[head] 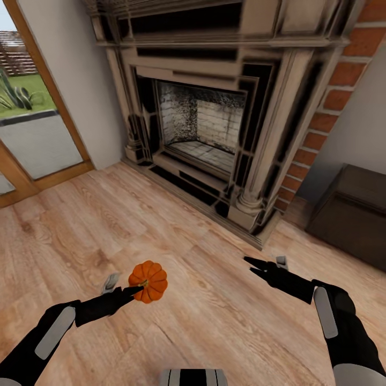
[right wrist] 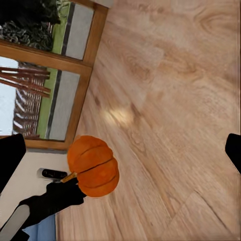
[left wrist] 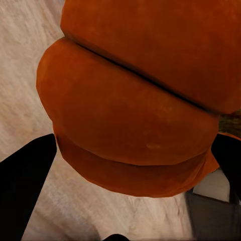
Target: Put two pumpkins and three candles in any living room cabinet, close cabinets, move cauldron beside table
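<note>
One bright orange ribbed pumpkin (head: 149, 280) hangs above the wooden floor, with my left gripper (head: 138, 290) shut on it. The left wrist view has the pumpkin (left wrist: 135, 110) pressed between the two black fingers (left wrist: 27, 186). From the right wrist camera, the same pumpkin (right wrist: 94, 165) appears held near its stem by the left gripper (right wrist: 65, 187). My right gripper (head: 255, 266) hovers over the floor to the right, open and empty, with its fingers (right wrist: 10, 163) spread wide. A low dark-brown cabinet (head: 351, 212) stands at the right edge. The candles and the cauldron are out of view.
A large stone fireplace (head: 214, 118) with a brick side (head: 321, 123) stands straight ahead. A glass door with a wooden frame (head: 37, 134) is at the left. Bare wooden floor (head: 203, 321) stretches between the arms and in front of the hearth.
</note>
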